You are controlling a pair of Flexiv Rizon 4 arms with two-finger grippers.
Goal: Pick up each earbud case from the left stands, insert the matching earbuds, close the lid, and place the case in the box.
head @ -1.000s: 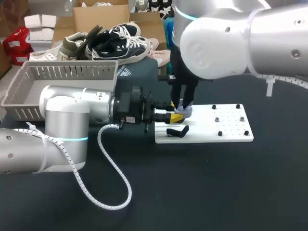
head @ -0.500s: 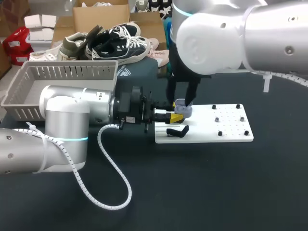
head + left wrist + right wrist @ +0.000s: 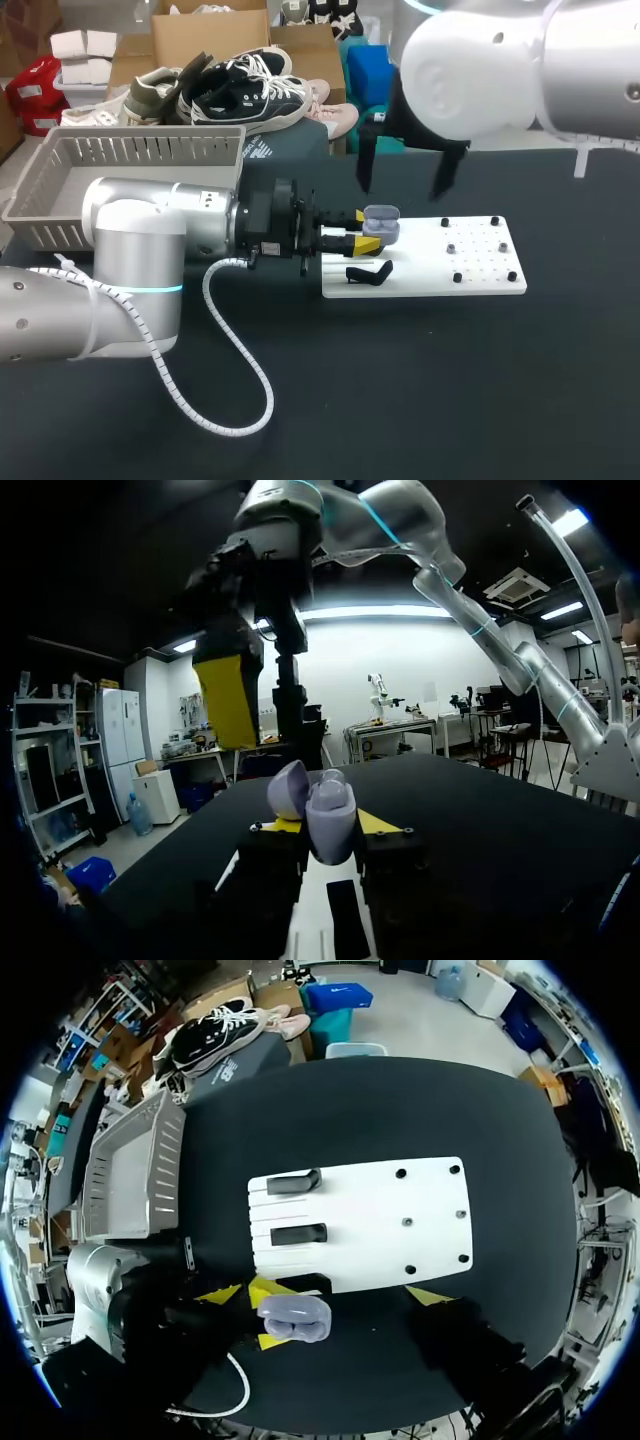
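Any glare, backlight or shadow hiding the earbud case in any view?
Left wrist view: bright ceiling lights and a lit wall sit behind it, yet the earbud case in the left gripper reads fine; the gripper's body is in shadow. Head view: even light, some shine on the right arm, case uncovered. Right wrist view: even light, case plain against the dark table.

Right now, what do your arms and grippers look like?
My left arm and right arm are fat, shiny silver tubes with rounded joints and glowing light-blue rings. A white spiral cable loops off the left one. The left gripper and right gripper are black with bright yellow fingertips.
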